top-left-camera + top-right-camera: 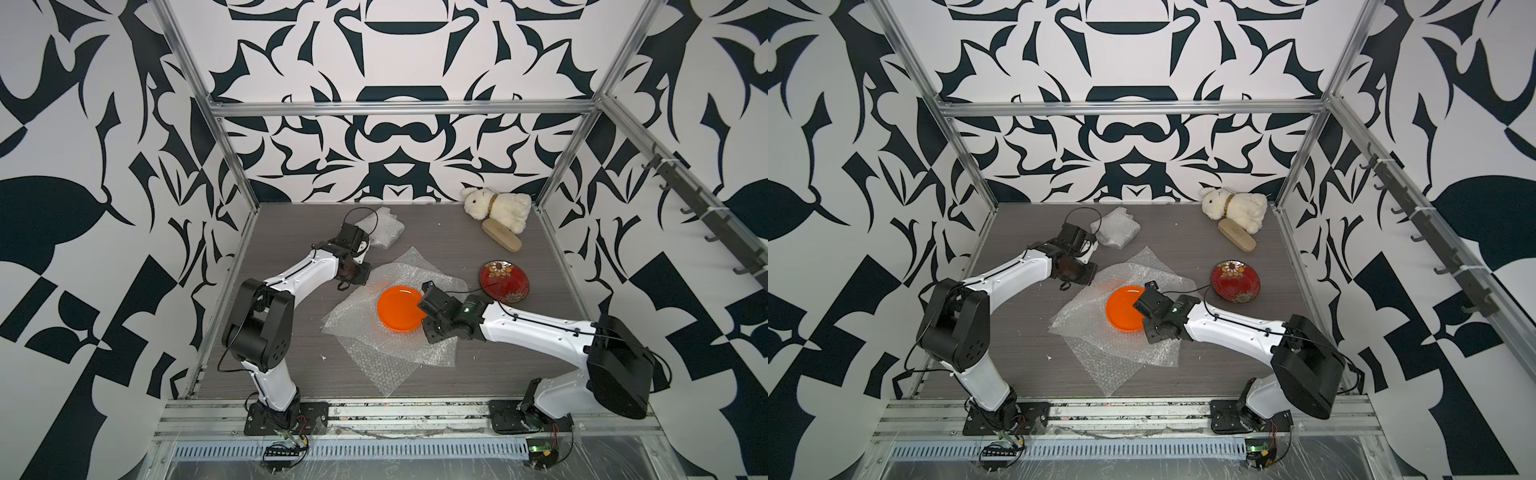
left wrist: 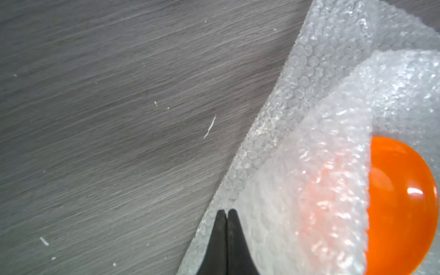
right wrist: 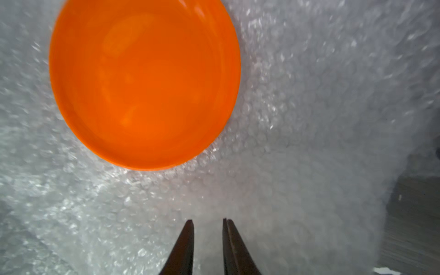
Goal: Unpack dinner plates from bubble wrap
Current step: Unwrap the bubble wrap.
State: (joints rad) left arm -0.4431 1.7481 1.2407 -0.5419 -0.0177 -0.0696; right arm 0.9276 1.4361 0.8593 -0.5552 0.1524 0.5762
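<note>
Starting at the near edge, an aluminium rail is seen carrying both arm bases, and behind it a grey wood-grain table is laid out. At mid-table loose bubble wrap is spread in overlapping sheets, and the orange plate is found lying uncovered on it. The right gripper is held just beside that plate over the wrap, its jaws parted with nothing between them. The left gripper is closed at the wrap's far-left edge; whether film is pinched cannot be told. Further right, the red floral plate is set on bare table. At the back a wrapped bundle is seen on the left, a wooden brush and plush rabbit on the right. The space is enclosed by black-and-white patterned walls and a metal frame.
</note>
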